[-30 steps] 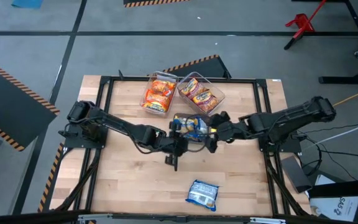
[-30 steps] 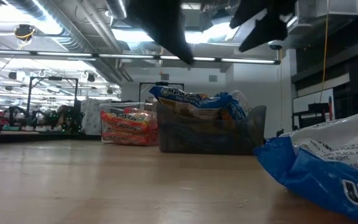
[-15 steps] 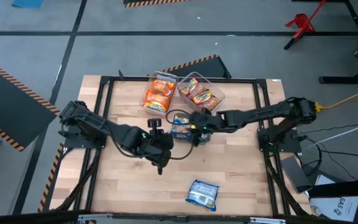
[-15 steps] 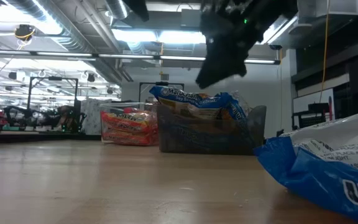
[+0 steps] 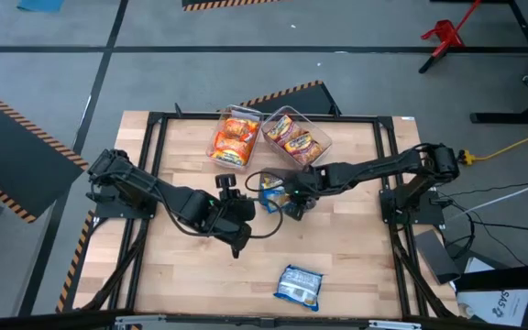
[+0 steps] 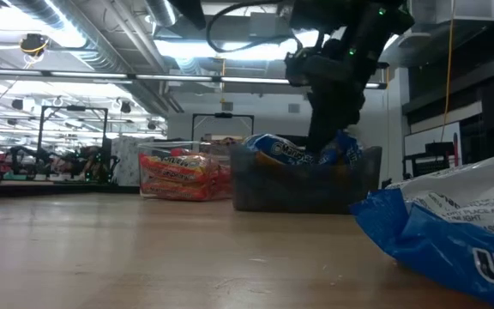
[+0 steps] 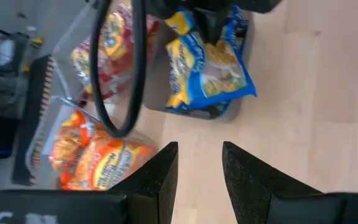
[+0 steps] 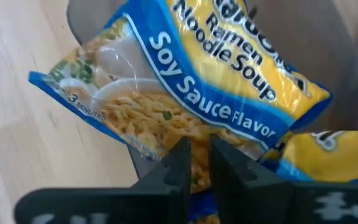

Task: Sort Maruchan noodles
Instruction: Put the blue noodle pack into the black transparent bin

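Several blue-and-yellow Maruchan noodles packets lie stacked in a small dark bin at the table's middle. My right gripper is over that bin, fingers almost together on the top packet. My left gripper hovers open to the near left of it, holding nothing. Orange packets fill one clear bin at the far edge, and red-and-yellow packets fill the clear bin beside it. One blue-and-white packet lies flat near the front edge. My right gripper comes down steeply from above onto the printed face of the top blue packet, near its middle. Its nearly closed fingertips rest on the wrapper. Whether a fold is pinched between them, I cannot tell. The packet lies tilted on the others in the bin.
A black cable loop hangs from my right arm over the bins. A black frame runs round the wooden table. Bare wood lies between my left gripper and the loose packet at the front.
My right gripper has moved toward the table's left, come down over the dark bin onto the top blue packet, and shut from wide open. That packet now sits lower in the bin. My left gripper has drawn back toward the left and upward.
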Controlling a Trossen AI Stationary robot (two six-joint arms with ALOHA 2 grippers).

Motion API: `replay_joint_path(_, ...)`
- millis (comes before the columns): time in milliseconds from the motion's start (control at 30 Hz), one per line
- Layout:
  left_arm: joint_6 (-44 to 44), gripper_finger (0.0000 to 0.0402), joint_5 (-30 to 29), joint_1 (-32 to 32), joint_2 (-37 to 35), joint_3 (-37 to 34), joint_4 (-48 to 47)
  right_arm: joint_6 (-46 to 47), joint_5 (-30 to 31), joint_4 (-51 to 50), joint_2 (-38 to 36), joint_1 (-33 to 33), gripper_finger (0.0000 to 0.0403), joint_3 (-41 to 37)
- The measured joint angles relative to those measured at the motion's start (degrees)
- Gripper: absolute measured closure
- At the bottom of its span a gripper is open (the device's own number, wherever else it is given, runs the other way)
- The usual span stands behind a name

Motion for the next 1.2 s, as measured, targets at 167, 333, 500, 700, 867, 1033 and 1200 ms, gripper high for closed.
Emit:
replay_joint_path(167,-0.39,0.0282,-3.14,-0.02,0.01,0.0,0.07,-0.24,0.27,0.86,0.09,0.03,0.0361,3.24)
replay_joint_path(333,-2.09,0.0282,-2.75,-0.04,0.01,0.0,0.07,-2.18,-1.14,1.17,0.07,1.27,0.0361,7.55)
replay_joint_path(500,-4.7,0.0282,-2.64,-0.16,0.01,-0.02,-0.07,-5.46,0.31,4.97,1.33,2.43,0.0361,8.28)
replay_joint_path(700,-6.45,0.0282,-2.6,-0.75,0.01,-0.03,-0.39,-8.11,-0.14,6.04,5.93,1.33,0.0361,8.26)
replay_joint_path(867,-7.41,0.0282,-2.56,-0.81,0.01,-0.04,-0.39,-9.7,2.93,6.49,8.15,0.05,0.0361,8.19)
replay_joint_path(1033,-8.46,0.0282,-2.64,-0.81,0.01,-0.06,-0.35,-9.5,9.48,6.32,8.15,-2.13,0.0361,8.19)
replay_joint_path(1200,-11.31,0.0282,-2.62,-0.85,0.01,-0.07,-0.35,-9.16,7.92,6.37,8.15,-3.92,0.0361,8.19)
